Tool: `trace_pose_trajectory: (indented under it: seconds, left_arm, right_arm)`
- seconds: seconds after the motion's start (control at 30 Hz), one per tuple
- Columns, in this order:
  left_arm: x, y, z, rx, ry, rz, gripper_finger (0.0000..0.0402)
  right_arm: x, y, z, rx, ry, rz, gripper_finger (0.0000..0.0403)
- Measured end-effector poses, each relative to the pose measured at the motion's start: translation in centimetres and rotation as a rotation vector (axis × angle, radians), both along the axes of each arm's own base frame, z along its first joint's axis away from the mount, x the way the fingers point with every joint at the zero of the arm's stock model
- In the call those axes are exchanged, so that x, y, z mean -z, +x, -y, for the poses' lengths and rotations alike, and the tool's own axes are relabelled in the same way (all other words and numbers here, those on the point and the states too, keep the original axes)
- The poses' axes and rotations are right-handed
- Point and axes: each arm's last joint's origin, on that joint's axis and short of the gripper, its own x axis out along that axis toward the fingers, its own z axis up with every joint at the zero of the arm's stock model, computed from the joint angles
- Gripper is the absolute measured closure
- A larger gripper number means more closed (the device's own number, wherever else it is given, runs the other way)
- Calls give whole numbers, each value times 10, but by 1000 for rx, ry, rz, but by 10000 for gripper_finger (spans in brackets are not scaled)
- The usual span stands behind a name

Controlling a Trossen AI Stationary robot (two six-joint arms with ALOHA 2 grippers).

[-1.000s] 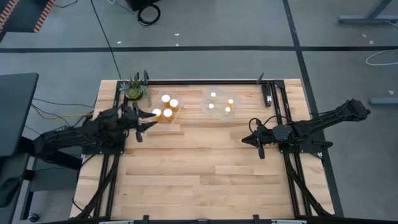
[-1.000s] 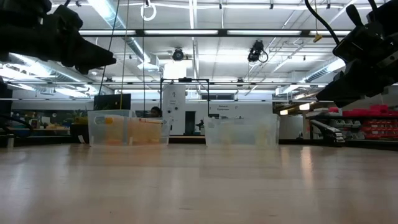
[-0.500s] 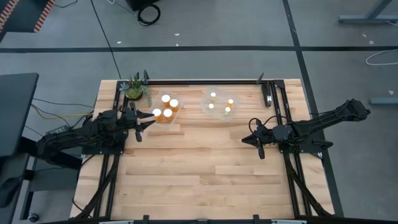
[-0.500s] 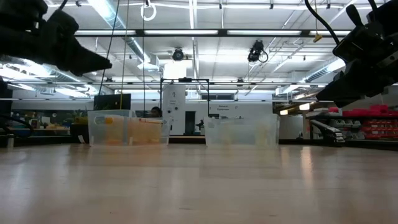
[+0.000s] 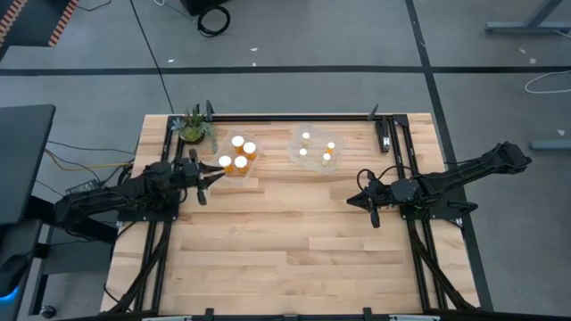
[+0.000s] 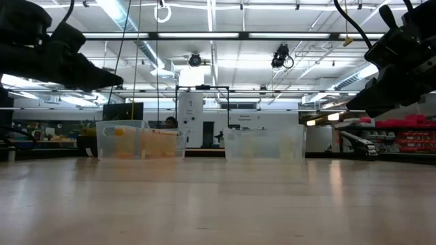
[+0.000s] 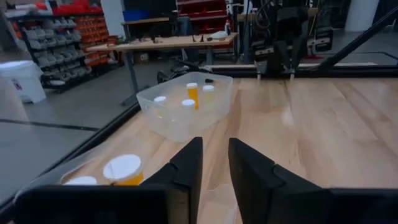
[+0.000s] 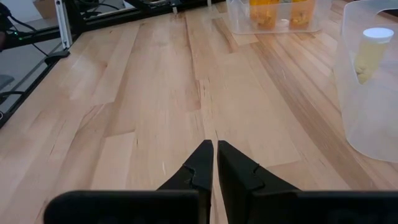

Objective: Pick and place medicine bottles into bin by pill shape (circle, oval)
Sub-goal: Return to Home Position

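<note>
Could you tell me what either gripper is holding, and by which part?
Nothing is held: the left gripper, by the left bin, is open and empty; the right gripper, over the table, is shut on nothing.

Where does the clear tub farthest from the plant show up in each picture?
High view: tub near the table's top edge, just right of middle.
Low view: tub at the back, right of middle.
Left wrist view: tub straight ahead, mid-picture.
Right wrist view: tub close by, cut off by the frame.
Shared landmark: the second tub of orange bottles, seen in all four.
</note>
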Motion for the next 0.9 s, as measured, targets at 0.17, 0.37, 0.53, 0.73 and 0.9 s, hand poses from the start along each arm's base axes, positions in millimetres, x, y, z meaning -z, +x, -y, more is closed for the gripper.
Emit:
trace_pose_trajectory:
  seconds: [0.17, 0.37, 0.53, 0.73, 0.9]
  left_arm:
    - [-2, -2, 1, 2, 14, 20, 333]
    - [-2, -2, 1, 3, 15, 21, 347]
    - [-2, -2, 1, 3, 12, 22, 347]
    - [-1, -2, 2, 24, 13, 17, 351]
    - [-1, -1, 7, 83, 24, 8, 365]
  right_arm:
    - [0, 0, 0, 0, 0, 0, 372]
    - [-4, -2, 0, 0, 10, 40, 372]
    - [-16, -7, 2, 0, 40, 156, 372]
    - [-32, -16, 4, 0, 80, 313, 372]
    - [-41, -24, 6, 0, 108, 420, 372]
